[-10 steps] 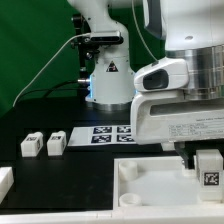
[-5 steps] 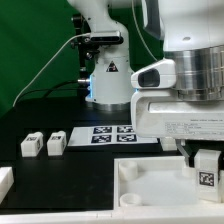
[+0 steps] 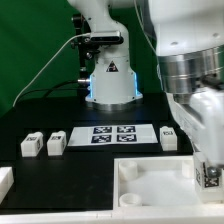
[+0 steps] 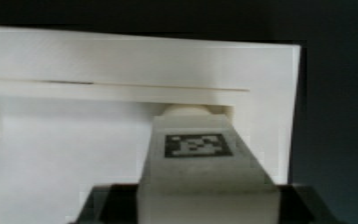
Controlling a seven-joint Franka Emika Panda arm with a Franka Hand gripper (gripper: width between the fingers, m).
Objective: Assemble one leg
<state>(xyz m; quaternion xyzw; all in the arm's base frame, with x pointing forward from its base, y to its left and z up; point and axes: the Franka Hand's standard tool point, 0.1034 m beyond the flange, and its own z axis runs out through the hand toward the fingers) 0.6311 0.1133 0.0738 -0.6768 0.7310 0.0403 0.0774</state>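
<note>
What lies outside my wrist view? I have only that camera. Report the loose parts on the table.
Observer: A loose leg and a second leg stand side by side at the exterior view's left, apart from the tray.
Operator: Report anything nearer the arm.
Observer: A third leg sits just beyond the marker board, toward the exterior view's right.
Operator: Place the gripper.
Observer: The gripper, with the held leg, is over the tray's corner at the exterior view's right.

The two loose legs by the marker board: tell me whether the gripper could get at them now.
Probably not at once: the gripper is shut on a leg over the tray. The two legs lie uncovered, so the way looks free after release.
</note>
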